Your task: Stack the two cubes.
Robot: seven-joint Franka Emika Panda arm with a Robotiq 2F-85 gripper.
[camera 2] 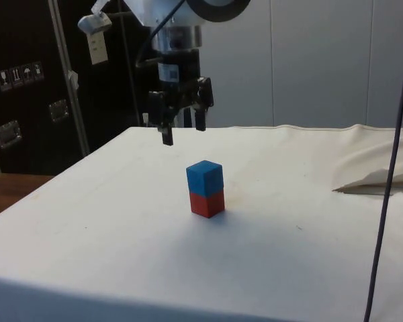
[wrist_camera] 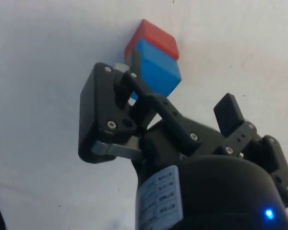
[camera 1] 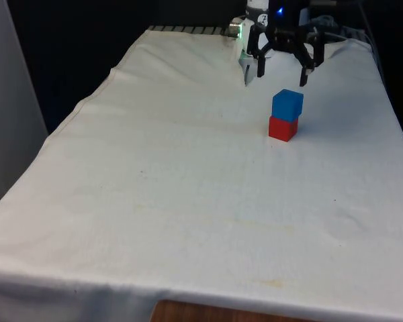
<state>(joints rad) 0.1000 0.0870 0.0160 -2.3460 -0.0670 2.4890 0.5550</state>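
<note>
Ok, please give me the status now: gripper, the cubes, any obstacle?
Gripper open, empty, raised above the table behind the stack. Blue cube sits on red cube, a little askew. Nothing in the way on the white cloth.

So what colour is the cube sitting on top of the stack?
Blue: the top cube rests on a red cube, clearest in the side view.
</note>
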